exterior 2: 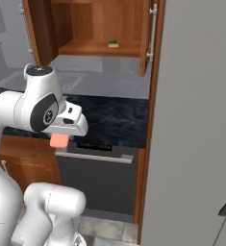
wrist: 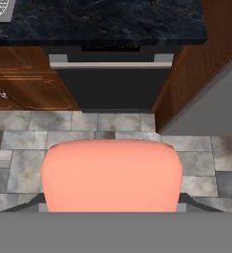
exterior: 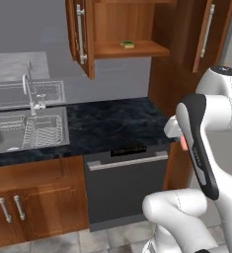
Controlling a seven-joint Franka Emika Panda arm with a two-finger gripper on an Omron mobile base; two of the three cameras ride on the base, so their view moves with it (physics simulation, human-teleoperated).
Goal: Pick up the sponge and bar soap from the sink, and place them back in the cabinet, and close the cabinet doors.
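Note:
My gripper is shut on the salmon-pink bar soap, which hangs low in front of the counter, over the floor. The same soap pokes out under my hand in the right base view, and a pink sliver of it shows beside my forearm in the left one. The dark green sponge lies on the shelf of the wooden cabinet. Both cabinet doors stand open. The grey sink with its wire rack is at the far left.
A dark marble counter runs from the sink to a tall wooden panel. Below it sits a dark dishwasher front with a silver handle. A large grey appliance side stands close on the right. The floor is grey tile.

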